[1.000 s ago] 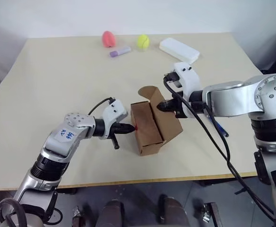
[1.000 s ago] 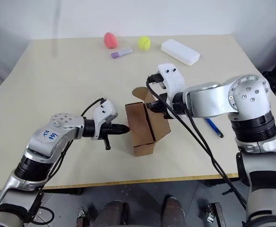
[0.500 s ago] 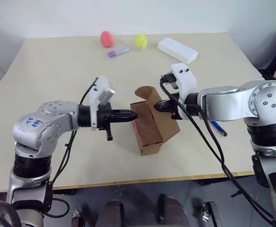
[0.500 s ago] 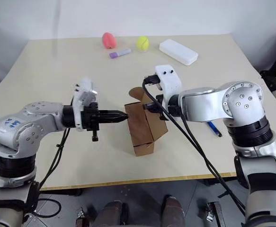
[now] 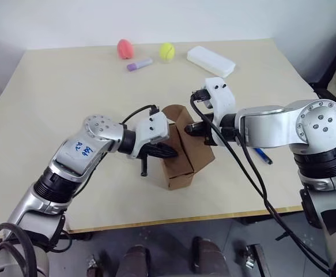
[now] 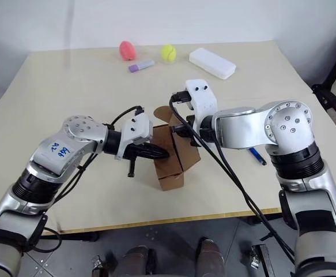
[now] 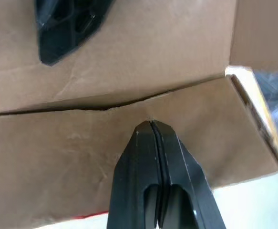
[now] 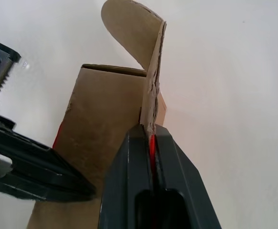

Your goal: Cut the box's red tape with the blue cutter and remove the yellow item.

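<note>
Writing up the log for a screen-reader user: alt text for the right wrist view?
The right gripper, shut, pinches the edge of a raised flap of the box, with red tape between its fingers. The left gripper reaches to the box's side.

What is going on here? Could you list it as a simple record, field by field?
Box: brown carton mid-table, flaps open
Right gripper: shut on the box's flap
Left gripper: shut, empty, tip at the box's opening
Blue cutter: lying on the table beside the right arm
Far edge: pink egg, tennis ball, purple tube, white case
</note>
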Motion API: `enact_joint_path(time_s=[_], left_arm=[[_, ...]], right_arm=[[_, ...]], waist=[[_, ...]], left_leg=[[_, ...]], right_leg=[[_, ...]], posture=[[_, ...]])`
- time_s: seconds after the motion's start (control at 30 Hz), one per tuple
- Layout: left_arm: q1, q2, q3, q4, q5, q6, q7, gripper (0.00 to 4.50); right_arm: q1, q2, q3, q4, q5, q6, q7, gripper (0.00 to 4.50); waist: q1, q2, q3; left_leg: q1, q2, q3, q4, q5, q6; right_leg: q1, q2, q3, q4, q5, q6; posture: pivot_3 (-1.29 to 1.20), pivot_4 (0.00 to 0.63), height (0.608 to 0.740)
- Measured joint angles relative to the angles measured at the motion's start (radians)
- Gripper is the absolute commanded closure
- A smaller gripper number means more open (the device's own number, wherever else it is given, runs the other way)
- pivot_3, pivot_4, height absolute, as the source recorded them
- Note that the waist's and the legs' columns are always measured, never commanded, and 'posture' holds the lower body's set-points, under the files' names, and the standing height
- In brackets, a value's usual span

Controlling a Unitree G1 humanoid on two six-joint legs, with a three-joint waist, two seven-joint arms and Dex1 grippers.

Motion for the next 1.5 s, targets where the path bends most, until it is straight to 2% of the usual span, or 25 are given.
enact_joint_path(time_s=[0.17, 0.3, 0.5, 0.67, 0.77, 0.87, 1.03, 1.17, 1.2, 1.3, 1.33, 1.4, 1.47, 1.5], left_arm=[[0.033, 0.087, -0.009, 0.003, 0.038, -0.065, -0.069, 4.5], [0.063, 0.11, 0.01, -0.001, 0.039, -0.065, -0.078, 4.5], [0.1, 0.124, 0.038, -0.025, 0.045, -0.039, -0.064, 4.5], [0.169, 0.154, 0.031, -0.012, 0.104, 0.035, -0.042, 4.5], [0.209, 0.138, 0.001, -0.021, 0.119, 0.07, -0.037, 4.5], [0.207, 0.132, 0.004, -0.027, 0.122, 0.072, -0.038, 4.5], [0.201, 0.094, 0.012, -0.01, 0.141, 0.066, -0.018, 4.5], [0.19, 0.054, 0.027, 0.023, 0.156, 0.069, 0.01, 4.5], [0.187, 0.046, 0.029, 0.025, 0.158, 0.081, 0.016, 4.5], [0.165, 0.016, 0.043, 0.048, 0.153, 0.141, 0.028, 3.98], [0.155, 0.006, 0.052, 0.062, 0.153, 0.161, 0.038, 3.94], [0.15, 0.005, 0.061, 0.071, 0.153, 0.173, 0.051, 3.56], [0.145, 0.004, 0.074, 0.088, 0.153, 0.178, 0.061, 3.07], [0.142, 0.005, 0.08, 0.098, 0.153, 0.178, 0.064, 2.83]], right_arm=[[0.0, 0.015, -0.03, 0.001, 0.008, -0.008, -0.002, 4.47], [-0.003, 0.004, -0.048, 0.022, 0.016, -0.003, -0.002, 4.47], [0.012, -0.074, -0.045, 0.089, -0.001, 0.026, -0.02, 4.47], [0.056, -0.094, -0.003, 0.119, -0.011, 0.048, -0.037, 4.47], [0.079, -0.095, 0.014, 0.123, -0.007, 0.05, -0.039, 4.47], [0.092, -0.094, 0.024, 0.123, -0.007, 0.042, -0.039, 4.47], [0.134, -0.088, 0.042, 0.12, -0.02, 0.03, -0.036, 4.47], [0.177, -0.06, 0.041, 0.069, -0.207, 0.025, 0.087, 4.47], [0.183, -0.054, 0.037, 0.055, -0.261, 0.018, 0.127, 4.29], [0.22, -0.049, 0.014, 0.026, -0.375, 0.017, 0.229, 3.67], [0.248, -0.049, 0.002, 0.009, -0.426, 0.016, 0.282, 3.64], [0.275, -0.05, -0.007, -0.011, -0.483, 0.013, 0.34, 3.63], [0.31, -0.05, -0.042, -0.039, -0.56, -0.005, 0.424, 3.39], [0.323, -0.051, -0.061, -0.052, -0.588, -0.013, 0.462, 3.12]], waist=[[-0.006, 0.002, -0.002], [-0.006, 0.002, -0.004], [-0.005, 0.002, -0.007], [0.012, 0.009, -0.006], [0.023, 0.001, -0.001], [0.031, 0.001, -0.001], [0.038, 0.001, -0.001], [0.037, 0.002, -0.001], [0.037, 0.002, -0.001], [0.04, 0.001, -0.001], [0.039, 0.001, -0.001], [0.035, 0.001, -0.001], [0.033, 0.001, -0.001], [0.033, 0.001, -0.001]], left_leg=[[0.006, 0.002, 0.0, 0.0, -0.001, 0.001], [0.006, 0.003, 0.0, 0.001, -0.001, 0.001], [0.007, 0.006, 0.001, 0.001, -0.001, 0.0], [0.004, 0.006, 0.001, 0.002, -0.001, 0.0], [-0.004, 0.006, 0.0, 0.003, -0.001, -0.001], [-0.011, 0.006, 0.002, 0.004, -0.001, -0.001], [-0.012, 0.006, 0.002, 0.004, -0.001, -0.001], [-0.012, 0.006, 0.002, 0.005, -0.001, -0.001], [-0.012, 0.006, 0.002, 0.005, -0.001, -0.001], [-0.013, 0.006, 0.002, 0.006, -0.001, -0.001], [-0.013, 0.006, 0.002, 0.006, -0.001, -0.001], [-0.013, 0.006, 0.002, 0.006, -0.001, -0.001], [-0.012, 0.006, 0.002, 0.005, -0.001, -0.001], [-0.012, 0.006, 0.002, 0.005, -0.001, -0.002]], right_leg=[[0.005, 0.002, 0.001, -0.001, 0.0, -0.001], [0.006, 0.003, 0.001, -0.001, 0.0, -0.003], [0.007, 0.006, 0.001, -0.001, 0.0, -0.005], [0.005, 0.006, 0.001, -0.002, 0.0, -0.005], [-0.003, 0.006, 0.001, -0.002, 0.0, -0.005], [-0.01, 0.006, 0.0, -0.002, 0.001, -0.004], [-0.009, 0.006, -0.002, -0.004, 0.001, -0.004], [-0.009, 0.006, -0.001, -0.004, 0.002, -0.004], [-0.009, 0.006, -0.001, -0.003, 0.002, -0.004], [-0.009, 0.006, -0.001, -0.003, 0.002, -0.004], [-0.009, 0.006, -0.001, -0.003, 0.002, -0.004], [-0.009, 0.006, -0.001, -0.003, 0.002, -0.004], [-0.01, 0.006, -0.001, -0.003, 0.002, -0.004], [-0.009, 0.006, -0.001, -0.003, 0.002, -0.004]], posture=[[0.0, 0.15, 0.74], [0.0, 0.15, 0.74], [0.0, 0.15, 0.74], [0.0, 0.15, 0.74], [0.0, 0.15, 0.74], [0.0, 0.15, 0.74], [0.0, 0.15, 0.74], [0.0, 0.15, 0.74], [0.0, 0.15, 0.74], [0.0, 0.15, 0.74], [0.0, 0.15, 0.74], [0.0, 0.15, 0.74], [0.0, 0.15, 0.74], [0.0, 0.15, 0.74]])
